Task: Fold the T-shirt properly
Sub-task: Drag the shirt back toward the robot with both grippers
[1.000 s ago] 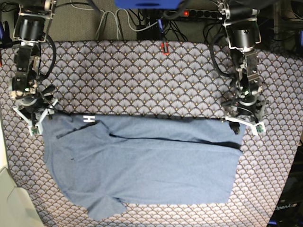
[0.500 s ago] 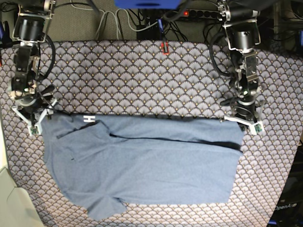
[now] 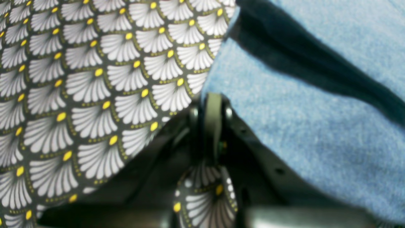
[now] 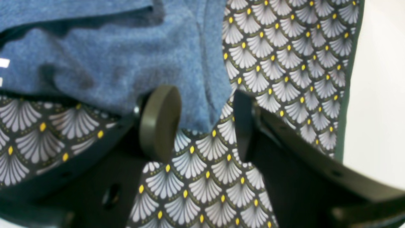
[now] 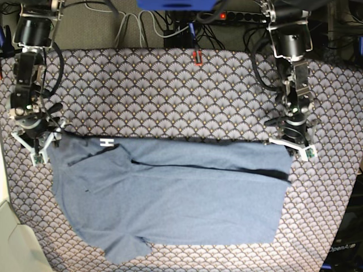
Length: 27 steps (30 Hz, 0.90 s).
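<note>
Pinching T-shirt [image 5: 170, 192] corner: left end effector [image 5: 290, 144] closed; right end effector [image 4: 202, 126] wide open, straddling sleeve edge.

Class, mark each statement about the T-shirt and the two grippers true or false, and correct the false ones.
1. The T-shirt lies on a scallop-patterned tablecloth. True.
2. The left gripper has wide-open jaws. False: they are shut at the shirt's corner.
3. The right gripper stands open, a shirt corner between its jaws. True.
4. The shirt is rolled into a ball. False: it lies flat, partly folded.
5. A white neck label shows near the shirt's top edge. True.
</note>
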{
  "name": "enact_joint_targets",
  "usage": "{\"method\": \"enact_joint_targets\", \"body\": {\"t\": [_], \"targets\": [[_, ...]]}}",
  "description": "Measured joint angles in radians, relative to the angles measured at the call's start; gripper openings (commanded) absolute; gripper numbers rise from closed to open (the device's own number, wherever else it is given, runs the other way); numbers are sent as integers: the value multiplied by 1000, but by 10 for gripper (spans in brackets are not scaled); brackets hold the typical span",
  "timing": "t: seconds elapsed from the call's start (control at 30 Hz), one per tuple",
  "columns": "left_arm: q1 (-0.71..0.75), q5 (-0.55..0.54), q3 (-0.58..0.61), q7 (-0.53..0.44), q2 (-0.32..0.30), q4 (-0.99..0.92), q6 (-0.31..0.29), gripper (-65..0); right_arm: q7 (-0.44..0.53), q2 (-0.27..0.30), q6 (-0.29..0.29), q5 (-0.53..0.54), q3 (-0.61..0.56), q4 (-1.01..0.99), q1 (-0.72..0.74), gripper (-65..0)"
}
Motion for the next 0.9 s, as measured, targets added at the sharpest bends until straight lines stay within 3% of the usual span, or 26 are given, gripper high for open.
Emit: {"method": "enact_joint_targets", "body": {"t": [0.4,0.67,0.77,0.9], "targets": [[0,0,-1,0,-1,0,0,-644,1,11,3,2,0,-149,68,-339],[8,0,-1,-1,-1,0,-2,-644,52,12,3,6,0,-209,76,-352],[8,0,-1,-1,-1,0,-2,-644,55,12,3,7,0,-209,76,-439],[26,0,0,-11,-2,11,-4,-644,49,12,3,10,0,-213,72,-650]]}}
